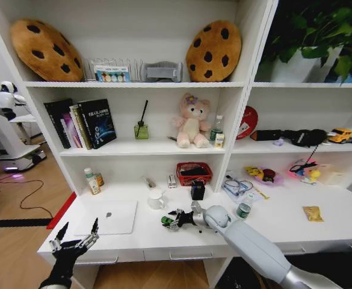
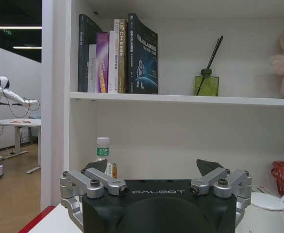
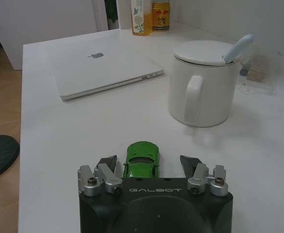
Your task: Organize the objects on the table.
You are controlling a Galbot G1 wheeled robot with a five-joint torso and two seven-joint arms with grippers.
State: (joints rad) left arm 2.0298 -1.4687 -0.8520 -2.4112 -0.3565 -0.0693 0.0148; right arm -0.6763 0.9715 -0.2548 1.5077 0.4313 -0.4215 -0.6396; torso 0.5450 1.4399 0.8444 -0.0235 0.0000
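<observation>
Now, R tool [image 3: 149, 166] open round green car [image 3: 142, 159], laptop [image 3: 103, 68] nearby

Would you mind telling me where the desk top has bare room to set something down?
Free: the front strip right of the green-topped can, before the yellow packet. Crowded: the middle, where the open right gripper straddles the toy car between laptop and mug.

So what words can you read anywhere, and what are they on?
"GALBOT": on the left end effector, by its wrist camera.
"GALBOT": on the right end effector, open around the green car.
Book spines and bottle labels: too small to read.
</observation>
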